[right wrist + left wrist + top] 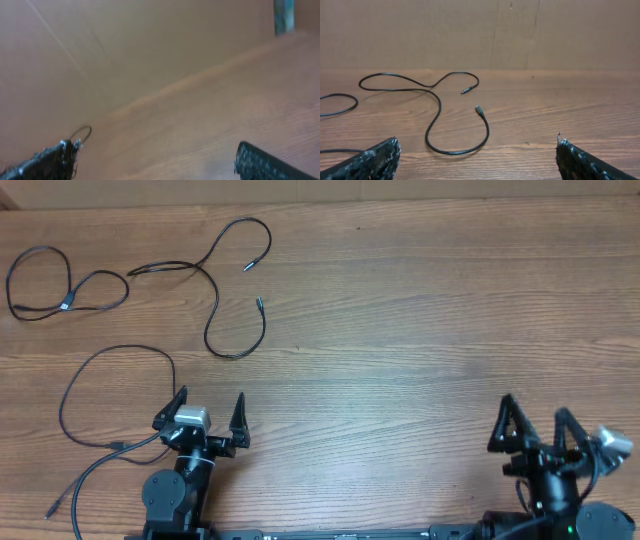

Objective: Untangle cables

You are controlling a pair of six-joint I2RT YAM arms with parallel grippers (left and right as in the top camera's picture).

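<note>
Three thin black cables lie apart on the wooden table's left half. One winding cable with two plug ends lies far centre-left; it also shows in the left wrist view. A looped cable lies at the far left, its edge showing in the left wrist view. A third cable arcs at the near left, running past the left arm. My left gripper is open and empty, near of the winding cable. My right gripper is open and empty at the near right; a small cable loop shows by its left finger.
A brown cardboard wall stands along the table's far edge. A teal object stands at the far right in the blurred right wrist view. Bare wood table lies between the arms.
</note>
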